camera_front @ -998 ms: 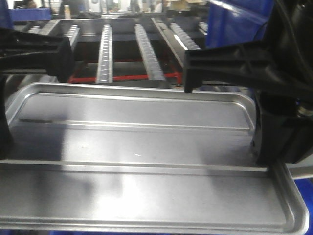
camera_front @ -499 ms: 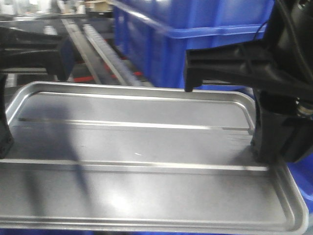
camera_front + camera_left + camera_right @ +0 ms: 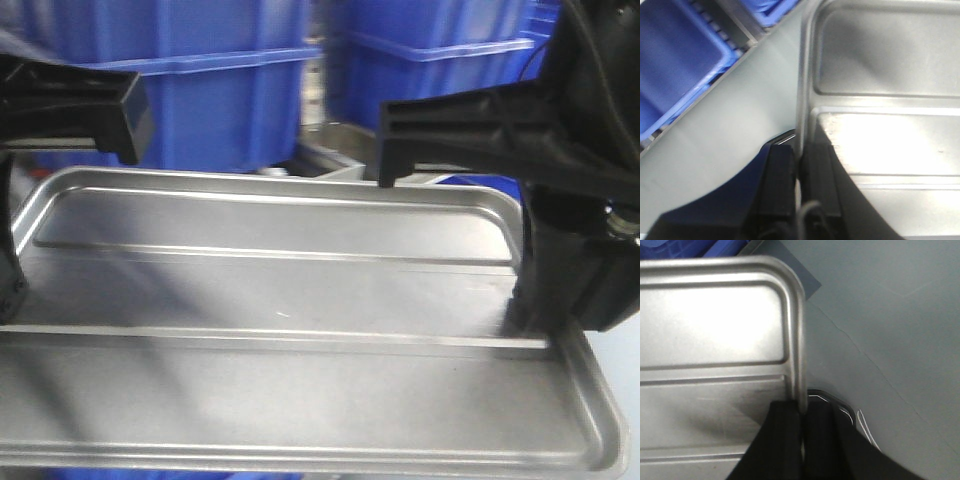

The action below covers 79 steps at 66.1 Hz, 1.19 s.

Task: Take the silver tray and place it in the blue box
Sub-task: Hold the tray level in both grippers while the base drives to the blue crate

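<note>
The silver tray fills the front view, held level in the air between my two arms. My left gripper is shut on the tray's left rim, one finger on each side of it. At the other end my right gripper is shut on the right rim; in the front view it stands at the tray's right end. A blue box with a thick top rim rises just behind the tray's far edge, and a second one stands to its right.
Grey floor lies under the tray's right end. Below the left end, more blue crates sit beside a dark rail. A grey metal piece shows in the gap between the two boxes.
The background has swung sideways: the roller racks are gone and blue boxes now stand behind the tray. Tray and both grippers keep the same place in view.
</note>
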Available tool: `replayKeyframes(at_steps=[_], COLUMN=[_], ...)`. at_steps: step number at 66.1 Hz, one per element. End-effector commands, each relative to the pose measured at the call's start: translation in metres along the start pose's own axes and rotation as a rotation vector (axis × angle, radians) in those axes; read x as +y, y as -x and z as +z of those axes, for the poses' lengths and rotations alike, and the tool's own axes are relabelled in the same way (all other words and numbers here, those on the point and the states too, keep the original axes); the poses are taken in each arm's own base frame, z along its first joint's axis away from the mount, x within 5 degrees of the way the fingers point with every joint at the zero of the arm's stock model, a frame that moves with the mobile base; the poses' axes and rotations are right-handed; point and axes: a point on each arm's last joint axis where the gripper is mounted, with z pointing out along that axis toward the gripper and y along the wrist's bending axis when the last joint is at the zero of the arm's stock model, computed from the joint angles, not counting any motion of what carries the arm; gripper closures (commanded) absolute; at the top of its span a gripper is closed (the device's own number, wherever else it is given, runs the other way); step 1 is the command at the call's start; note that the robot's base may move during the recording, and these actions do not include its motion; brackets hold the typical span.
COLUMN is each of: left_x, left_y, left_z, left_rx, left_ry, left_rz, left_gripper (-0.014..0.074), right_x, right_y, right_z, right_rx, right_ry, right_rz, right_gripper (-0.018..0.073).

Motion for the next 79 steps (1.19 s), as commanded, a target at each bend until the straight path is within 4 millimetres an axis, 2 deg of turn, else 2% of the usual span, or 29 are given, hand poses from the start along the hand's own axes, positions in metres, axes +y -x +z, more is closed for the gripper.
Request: replayKeyframes(at_steps=[1, 79], left_x=[-0.0056, -0.0056], left_y=[0.0046, 0.0046], left_z=[-0.0140, -0.0140], left_rx=[-0.049, -0.049], left_ry=[-0.093, -0.093], left_rz=[-0.015, -0.015], left_gripper=[0.0604, 0.0604], right_x=[0.0046, 0.0046], right_y=[0.0079, 0.0079], right_z=[-0.0129, -0.0129], right_rx=[-0.062, -0.062], right_ry=[0.082, 0.082], right_rz=[-0.003, -0.003], right_gripper=[0.0498, 0.0498])
